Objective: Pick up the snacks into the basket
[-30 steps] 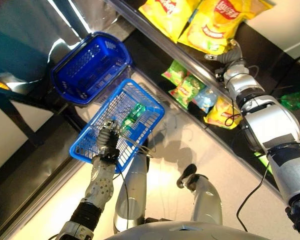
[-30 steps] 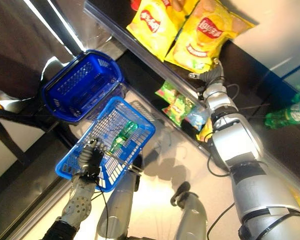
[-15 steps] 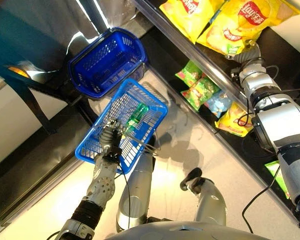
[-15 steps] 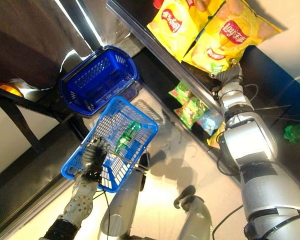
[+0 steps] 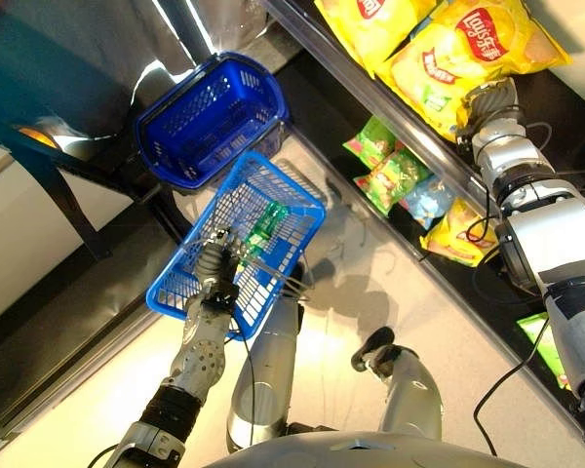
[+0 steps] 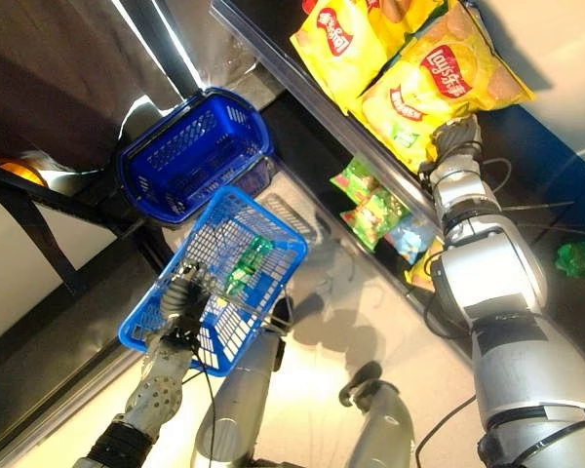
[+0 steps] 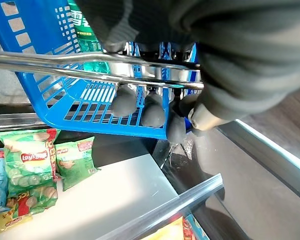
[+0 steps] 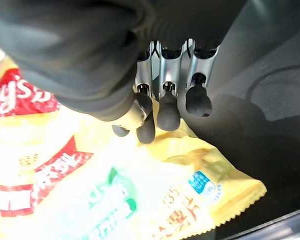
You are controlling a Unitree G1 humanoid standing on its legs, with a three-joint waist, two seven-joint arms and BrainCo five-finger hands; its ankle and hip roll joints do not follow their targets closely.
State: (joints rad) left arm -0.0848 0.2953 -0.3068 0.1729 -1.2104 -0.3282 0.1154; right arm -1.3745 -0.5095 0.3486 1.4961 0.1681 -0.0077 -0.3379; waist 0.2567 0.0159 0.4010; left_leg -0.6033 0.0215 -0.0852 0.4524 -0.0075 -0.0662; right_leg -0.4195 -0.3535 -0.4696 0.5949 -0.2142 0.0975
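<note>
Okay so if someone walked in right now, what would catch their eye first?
Probably the big yellow chip bag on the dark shelf, with the right hand reaching its lower corner. Next, the light blue wire basket hanging from the left hand, a green bottle inside, below a darker blue basket.

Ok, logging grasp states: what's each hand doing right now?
Left hand: shut on the blue wire basket's metal handle.
Right hand: closed, over a yellow chip bag.

A yellow chip bag (image 5: pixel 468 54) lay tilted on the upper shelf; the light-blue wire basket (image 5: pixel 239 244) apparently already held a green bottle (image 5: pixel 261 226).
</note>
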